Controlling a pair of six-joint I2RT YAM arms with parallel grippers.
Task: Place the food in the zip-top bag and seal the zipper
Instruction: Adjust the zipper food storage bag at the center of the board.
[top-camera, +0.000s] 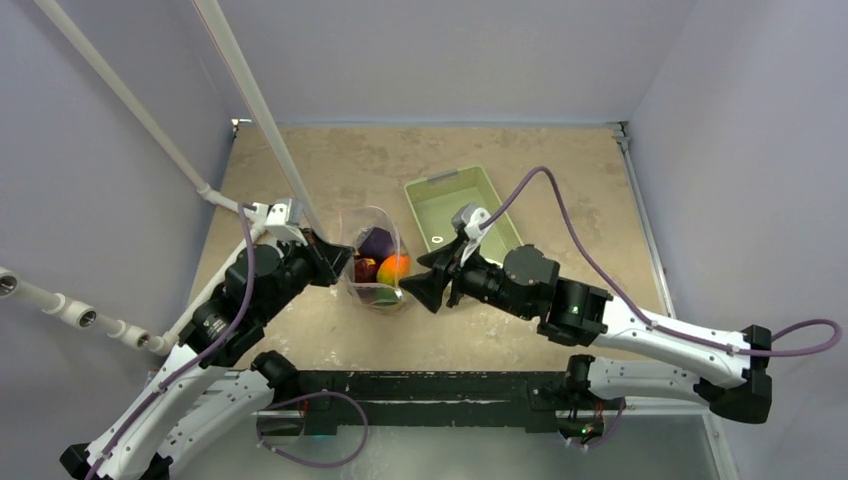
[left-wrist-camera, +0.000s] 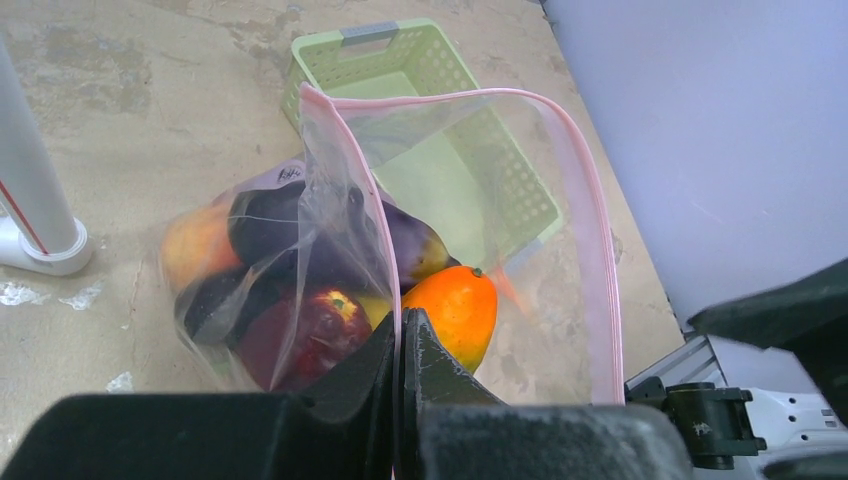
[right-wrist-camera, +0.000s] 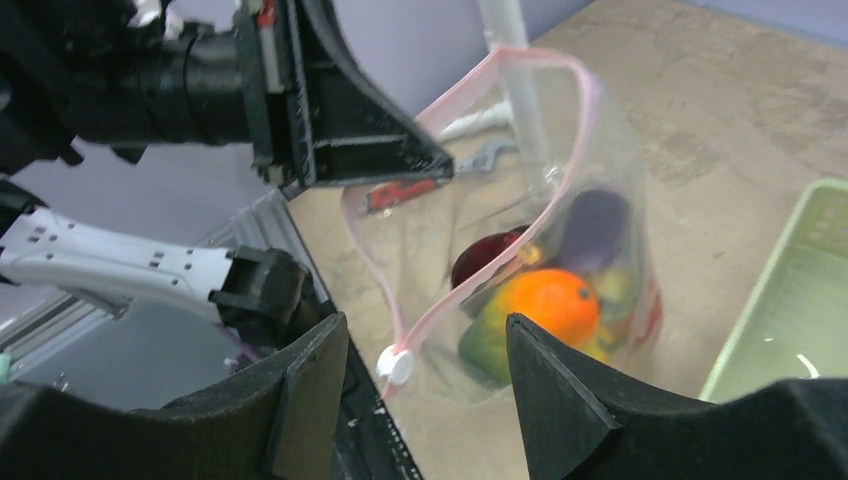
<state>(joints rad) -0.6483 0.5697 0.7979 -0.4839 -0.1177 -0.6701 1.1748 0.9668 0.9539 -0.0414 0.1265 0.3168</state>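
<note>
Zip-top bag stands mouth-up in the middle of the table, and the filling looks finished while the sealing is not. Nearest the arm bases, at the bag's 4 o'clock, the right gripper hangs with its jaws spread and nothing between them. The white slider tab sits just beyond that gap, at the near end of the zipper, touching neither finger. At the bag's 9 o'clock the left gripper is clenched on the zipper's pink strip, holding that side of the mouth up. The mouth gapes in a wide loop, so the zipper is unsealed along all that shows. Inside lie 1 orange, 1 red apple, at least 2 purple eggplants and 1 peach, with darker and yellow-green pieces beneath them too blurred to name. Farther off, at the bag's 1 o'clock, the pale green basket shows no fruit. What remains, I judge, is catching the slider tab and running it along the strip.
</note>
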